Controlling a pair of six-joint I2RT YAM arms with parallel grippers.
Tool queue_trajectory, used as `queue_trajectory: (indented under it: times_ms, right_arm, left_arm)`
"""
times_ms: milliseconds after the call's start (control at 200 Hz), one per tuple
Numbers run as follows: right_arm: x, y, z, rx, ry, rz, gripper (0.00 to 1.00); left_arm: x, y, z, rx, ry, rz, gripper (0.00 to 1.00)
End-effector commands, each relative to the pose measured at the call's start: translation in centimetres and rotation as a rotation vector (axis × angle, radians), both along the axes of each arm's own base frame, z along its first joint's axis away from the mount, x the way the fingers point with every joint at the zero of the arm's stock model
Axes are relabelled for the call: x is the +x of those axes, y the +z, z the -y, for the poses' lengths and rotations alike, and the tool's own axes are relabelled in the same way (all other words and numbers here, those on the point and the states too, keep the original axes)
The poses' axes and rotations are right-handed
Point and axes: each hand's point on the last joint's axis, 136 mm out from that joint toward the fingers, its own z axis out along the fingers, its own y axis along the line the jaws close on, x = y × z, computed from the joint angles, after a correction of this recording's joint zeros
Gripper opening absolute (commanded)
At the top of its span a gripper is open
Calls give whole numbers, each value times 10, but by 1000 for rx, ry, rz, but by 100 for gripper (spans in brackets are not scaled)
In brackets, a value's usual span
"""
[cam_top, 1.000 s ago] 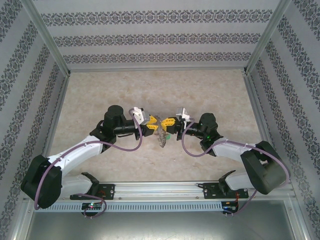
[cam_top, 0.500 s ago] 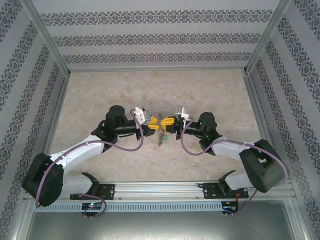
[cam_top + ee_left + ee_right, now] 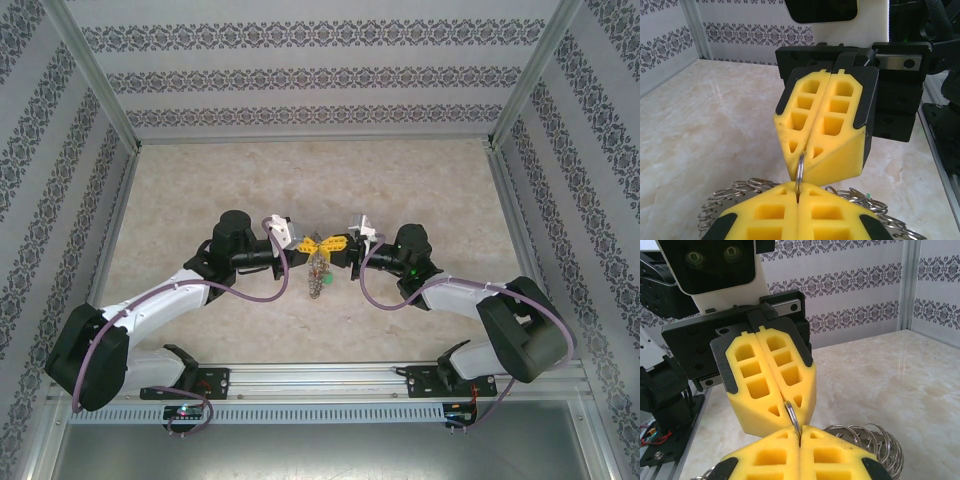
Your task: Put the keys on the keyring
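- Tips nose to nose over mid-table: left gripper [image 3: 311, 243] and right gripper [image 3: 331, 243] both clenched, each pinching the same thin rim
- That rim belongs to the large round grey metal keyring [image 3: 318, 278], whose silvery links dangle straight below the pinch, equally near both arms

Left arm [image 3: 170, 295] and right arm [image 3: 455, 293] both show white shells between chunky black joints, with a lilac cable [image 3: 262, 293] looping off each one. Up close, the yellow fingers [image 3: 840, 125] are moulded with square and triangular pockets and seated in black carriers. A white camera block [image 3: 715, 265] carries two dark lenses.
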Motion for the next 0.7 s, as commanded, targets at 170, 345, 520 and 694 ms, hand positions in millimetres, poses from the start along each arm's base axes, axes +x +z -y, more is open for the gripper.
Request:
queue_trajectory:
  times_ms: [170,345,520,694]
  right_arm:
    - [-3,-6,0,-78,-3,50,14]
    - [4,-19,15,-209,-116,139,31]
    - [5,-18,23,-237,-163,184,33]
    - [-2,-21,9,-242,-109,181,31]
  left_arm:
    - [-3,6,-3,112,-14,74,0]
    - [-10,-16,-20,354,-42,63,0]
    - [-19,-35,-32,526,-98,-3,0]
    - [-22,-53,-33,613,-124,-69,0]
